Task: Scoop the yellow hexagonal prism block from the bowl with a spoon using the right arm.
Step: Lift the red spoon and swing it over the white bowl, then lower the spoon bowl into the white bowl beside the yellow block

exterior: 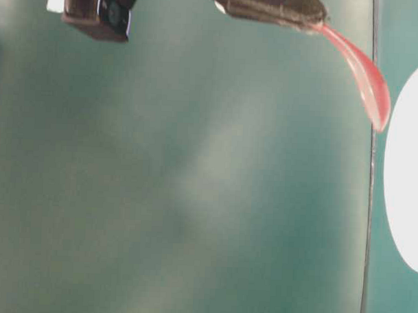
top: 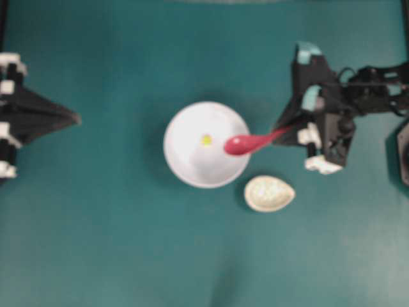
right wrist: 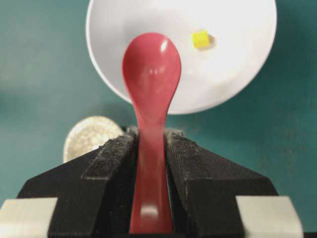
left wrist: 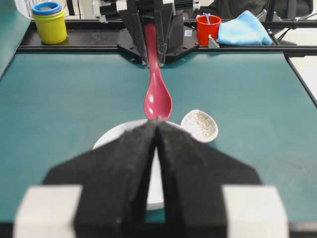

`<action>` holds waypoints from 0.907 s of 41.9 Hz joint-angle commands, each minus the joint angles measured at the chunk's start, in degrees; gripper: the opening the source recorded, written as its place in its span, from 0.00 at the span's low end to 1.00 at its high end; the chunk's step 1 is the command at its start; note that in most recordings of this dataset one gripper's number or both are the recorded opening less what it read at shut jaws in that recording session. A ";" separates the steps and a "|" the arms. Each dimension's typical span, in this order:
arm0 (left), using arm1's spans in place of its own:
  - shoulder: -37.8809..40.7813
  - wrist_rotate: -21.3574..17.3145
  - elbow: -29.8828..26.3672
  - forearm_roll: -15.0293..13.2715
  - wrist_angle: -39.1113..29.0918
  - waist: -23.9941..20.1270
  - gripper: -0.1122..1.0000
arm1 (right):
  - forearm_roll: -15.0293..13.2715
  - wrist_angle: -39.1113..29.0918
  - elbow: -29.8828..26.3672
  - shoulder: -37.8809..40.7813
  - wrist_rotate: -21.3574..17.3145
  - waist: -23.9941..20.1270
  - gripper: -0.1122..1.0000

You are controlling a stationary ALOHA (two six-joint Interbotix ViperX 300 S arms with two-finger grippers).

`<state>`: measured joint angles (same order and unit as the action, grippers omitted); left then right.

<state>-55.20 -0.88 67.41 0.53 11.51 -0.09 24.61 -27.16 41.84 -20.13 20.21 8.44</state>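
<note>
Over bowl (top: 192, 167) rim at 3 o'clock, right gripper (right wrist: 151, 144) pinching spoon (top: 246, 142); left gripper (left wrist: 157, 130) pressed together, idle. Lower head, probably just clear of rim, slide under yellow hexagonal prism block (top: 206, 139) toward 9 o'clock.

Right arm (top: 345, 112): black links and housings, thin black cables looped over the top, white blocks at the wrist end, teal tape patches on the upper parts. Right gripper (right wrist: 151, 148): two black wedge-shaped fingers (right wrist: 106, 168) faced with fuzzy black padding, each ending in a pale grey-white block. Left gripper (left wrist: 156, 148): matching black padded fingers, tapering to a point, with white blocks at the rear.
</note>
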 commanded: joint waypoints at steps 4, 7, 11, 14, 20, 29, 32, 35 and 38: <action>0.35 -0.09 -1.67 0.18 0.26 -0.18 0.16 | -0.79 -4.66 -5.27 2.90 -0.18 0.79 0.32; 0.26 -0.09 -1.67 0.18 0.18 -0.18 0.16 | -1.05 -6.77 -6.94 4.39 -0.18 1.05 0.32; 0.26 -0.09 -1.67 0.18 0.18 -0.18 0.16 | -1.49 -9.14 -9.05 6.42 -0.18 1.41 0.32; 0.35 -0.09 -1.76 0.18 0.18 -0.18 0.16 | -1.93 -10.55 -10.55 7.73 -0.18 1.58 0.32; 0.26 -0.09 -1.67 0.18 0.18 -0.18 0.16 | -2.37 -12.30 -13.01 9.93 -0.26 1.76 0.32; 0.26 -0.09 -1.67 0.18 0.18 -0.18 0.16 | -4.04 -15.47 -16.17 12.74 -1.58 2.11 0.32; 0.26 -0.09 -1.67 0.18 0.18 -0.18 0.16 | -5.36 -16.08 -16.96 13.54 -3.69 2.20 0.32; 0.26 -0.09 -1.67 0.18 0.18 -0.18 0.16 | -7.29 -16.70 -17.67 14.15 -5.89 2.20 0.32; 0.26 -0.09 -1.67 0.18 0.18 -0.18 0.16 | -8.79 -17.40 -18.28 14.59 -7.82 2.20 0.32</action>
<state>-55.20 -0.88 67.41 0.53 11.43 -0.18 16.96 -44.12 25.40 -4.92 13.45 10.46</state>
